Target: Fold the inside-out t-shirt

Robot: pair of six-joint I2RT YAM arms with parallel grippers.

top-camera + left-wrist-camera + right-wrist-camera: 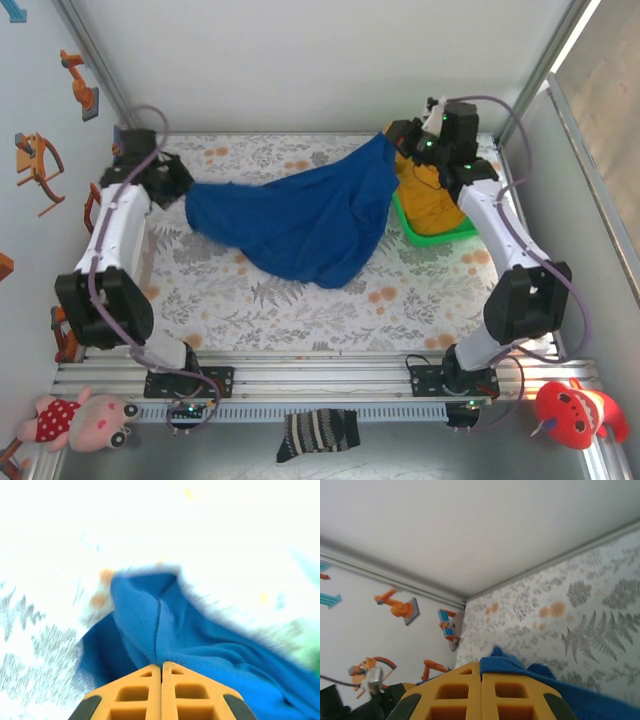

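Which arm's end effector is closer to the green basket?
Right. The right end effector holds the blue t-shirt beside the green basket; the left end effector holds its other end, across the table.

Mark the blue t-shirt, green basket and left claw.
blue t-shirt (300, 225), top view, middle of the cloth.
green basket (408, 222), top view, left rim.
left claw (161, 668), left wrist view, where its shut tips meet.

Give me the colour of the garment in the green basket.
The garment is mustard yellow, lying in the green basket; top external view shows it best.
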